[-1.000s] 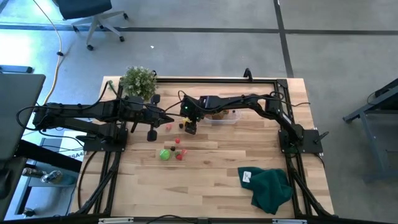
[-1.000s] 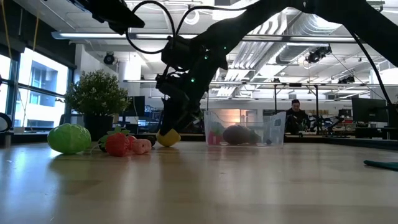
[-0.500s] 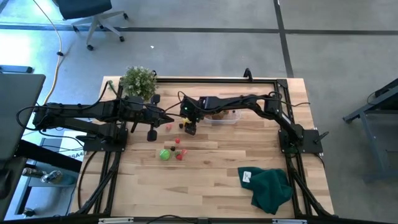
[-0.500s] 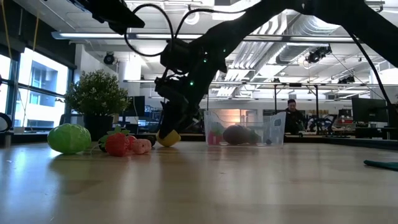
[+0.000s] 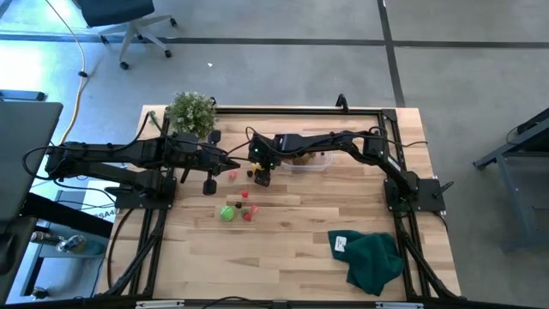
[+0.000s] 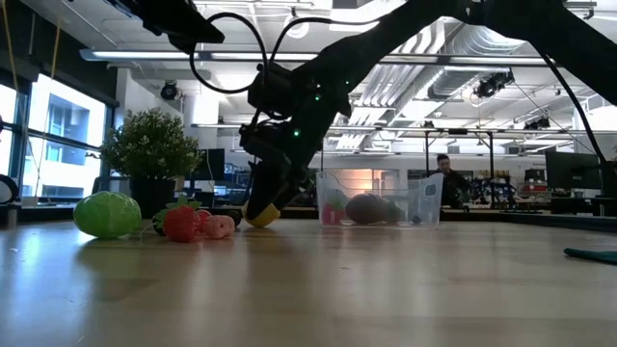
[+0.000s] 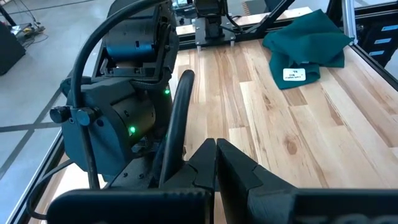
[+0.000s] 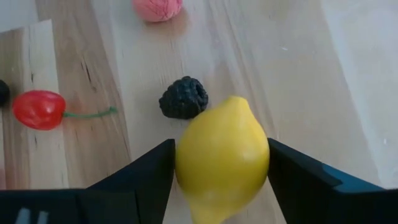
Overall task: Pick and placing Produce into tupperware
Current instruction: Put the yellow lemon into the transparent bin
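Inside tupperware (image 6: 379,200), brown produce (image 6: 365,208), red piece

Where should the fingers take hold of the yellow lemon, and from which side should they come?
Grip the smooth yellow toy lemon across its widest middle, coming from above. The right gripper already does this: one dark finger presses each flank, and the pointed ends lie along the gap. The belly gives the fingers opposing faces; the tapered tips would probably slip. The black berry stays clear.

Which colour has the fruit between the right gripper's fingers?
Yellow: the lemon in the right gripper, shown best in the right wrist view.
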